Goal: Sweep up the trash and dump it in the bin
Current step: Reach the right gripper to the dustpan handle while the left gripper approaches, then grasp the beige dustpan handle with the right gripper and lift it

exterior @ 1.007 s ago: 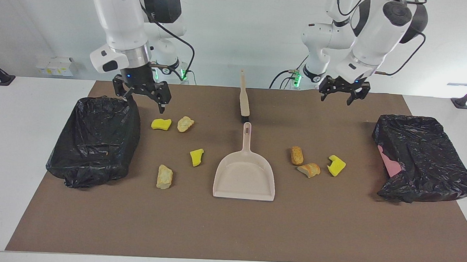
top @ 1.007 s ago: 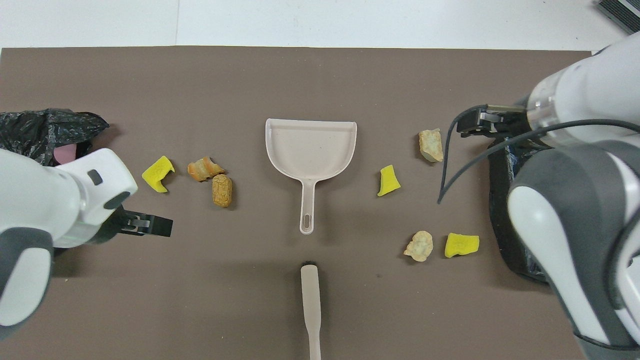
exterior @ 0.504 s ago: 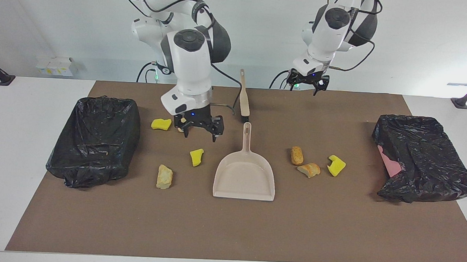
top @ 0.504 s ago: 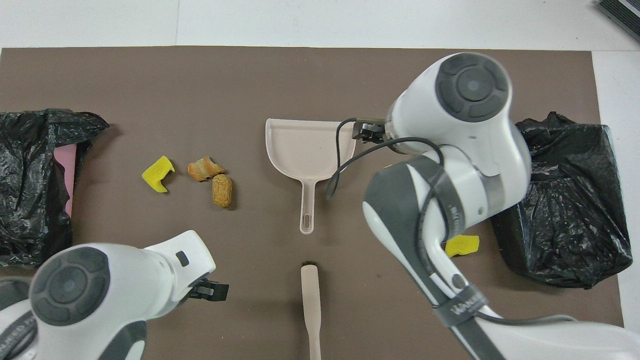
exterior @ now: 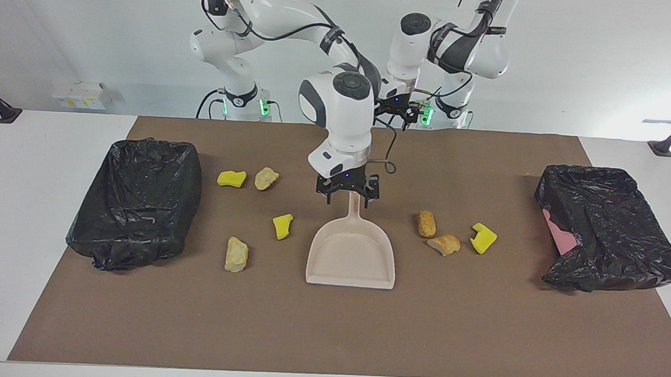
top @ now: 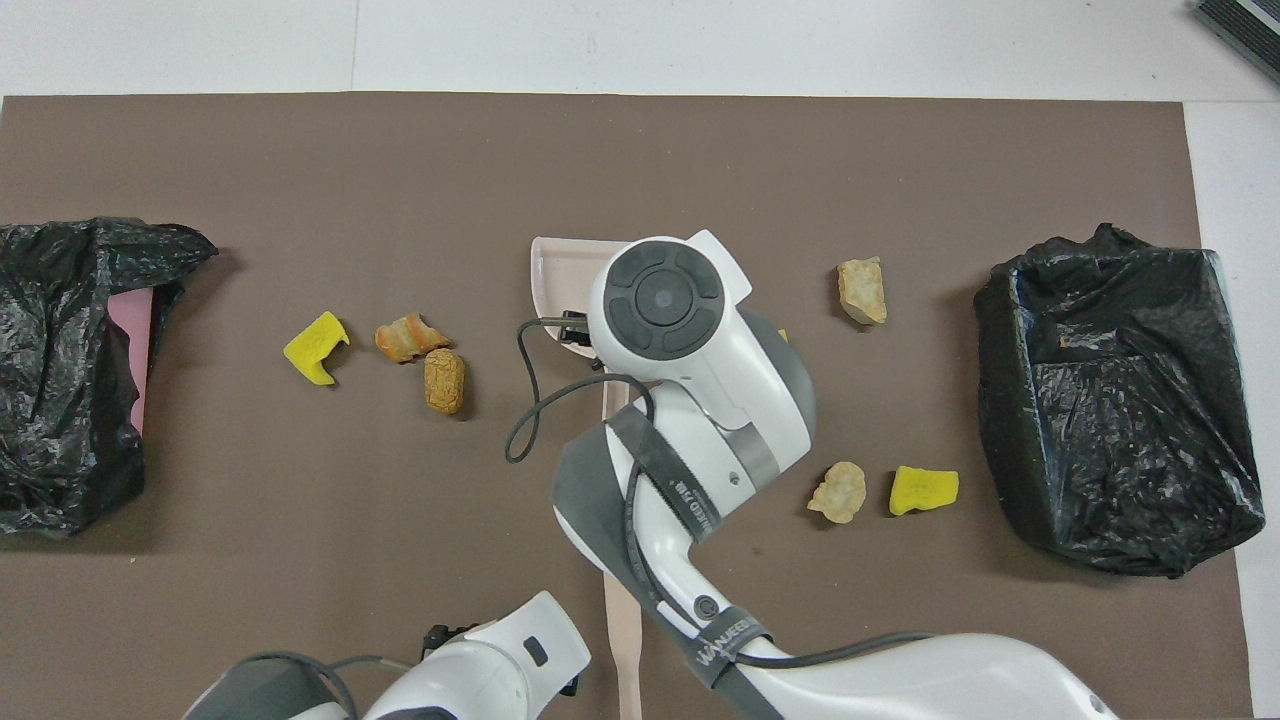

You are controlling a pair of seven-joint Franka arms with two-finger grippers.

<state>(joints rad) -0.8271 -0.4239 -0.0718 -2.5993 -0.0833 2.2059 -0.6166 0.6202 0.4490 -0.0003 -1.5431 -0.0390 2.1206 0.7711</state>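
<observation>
Trash: seven scraps lie loose on the brown mat of the desk (exterior: 329,335), none in the dustpan yet. Four sit toward the right arm's end: a yellow chunk (exterior: 232,178), a tan piece (exterior: 266,178), a second yellow chunk (exterior: 282,226) and a pale crust (exterior: 236,254). Three sit toward the left arm's end: a brown roll (exterior: 426,223), a bread slice (exterior: 444,244) and a notched yellow chunk (exterior: 483,238).
Dustpan (exterior: 352,257): flat on the mat between the two clusters, handle pointing toward the robots.
Right pincer (exterior: 347,192): spread, high over the dustpan handle, not yet straddling or pinching it.
Left pincer (exterior: 396,112): spread, high over the edge of the mat nearest the robots, beside the brush.
Bins: one black-bagged bin (exterior: 137,199) at the right arm's end, another (exterior: 608,226) at the left arm's end.
Doing it well: I would centre the handle between the fingers, settle fully, then close firmly, so the pan stays flat and does not twist.
Hard to tell: in the facing view the arm hides the brush; overhead, only part of its handle (top: 622,650) shows. The right arm covers most of the pan and one yellow chunk.
</observation>
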